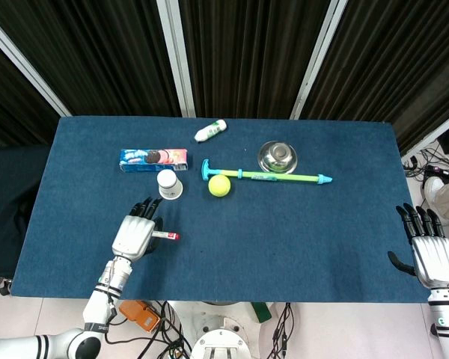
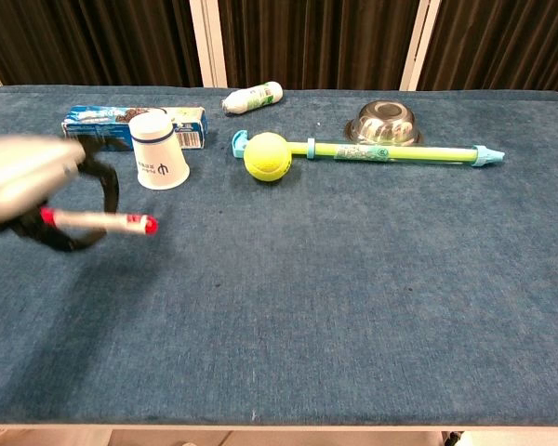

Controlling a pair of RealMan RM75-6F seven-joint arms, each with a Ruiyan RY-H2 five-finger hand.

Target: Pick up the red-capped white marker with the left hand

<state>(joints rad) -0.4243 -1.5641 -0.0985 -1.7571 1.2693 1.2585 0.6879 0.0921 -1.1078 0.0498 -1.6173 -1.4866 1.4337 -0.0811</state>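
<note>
A robot test lab, a desk (image 1: 299,224) under a dark blue cloth, black pleated curtains (image 1: 239,52) with white posts (image 1: 173,56) as backdrop, loose cables (image 1: 432,159) on pale floor tiles, unrelated props scattered about, a tennis ball (image 1: 220,185), a steel bowl (image 1: 278,157).

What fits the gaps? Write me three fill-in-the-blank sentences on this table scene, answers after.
1. The left hand holds the red-capped ____ marker.
2. The tennis ball touches the long ____ and blue water squirter.
3. The paper cup stands upside down just in front of the ____ box.

Missing words: white; green; cookie
</note>
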